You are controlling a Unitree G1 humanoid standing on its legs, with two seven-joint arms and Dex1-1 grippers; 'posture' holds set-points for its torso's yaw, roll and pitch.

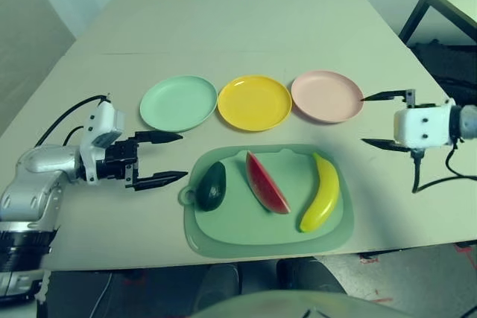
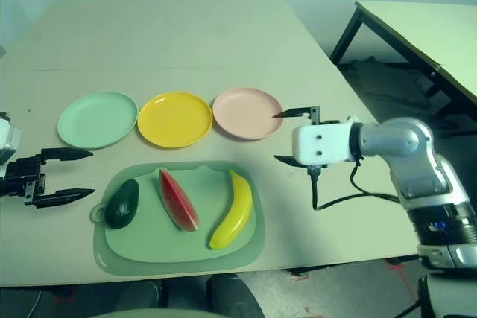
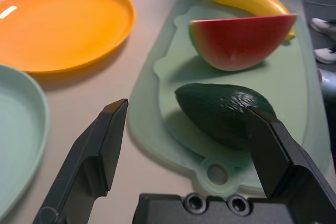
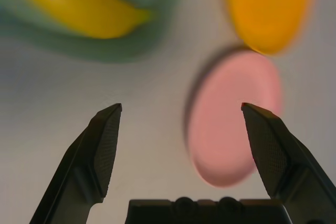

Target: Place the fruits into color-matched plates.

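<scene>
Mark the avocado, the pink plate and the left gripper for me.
avocado (image 1: 212, 187): left eye view, middle of its dark skin.
pink plate (image 1: 327, 95): left eye view, its bare centre.
left gripper (image 1: 171, 158): left eye view, midway between its fingertips.

Dark green avocado (image 1: 212, 186), red green-rinded watermelon wedge (image 1: 267, 182), yellow banana (image 1: 321, 192); mint (image 1: 178, 102), yellow (image 1: 254, 102) and pink plates (image 1: 326, 95).

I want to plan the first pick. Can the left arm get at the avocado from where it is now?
Probably yes. The left gripper is open and faces the avocado, which lies at the near end of the mat; only bare table lies between them.
</scene>
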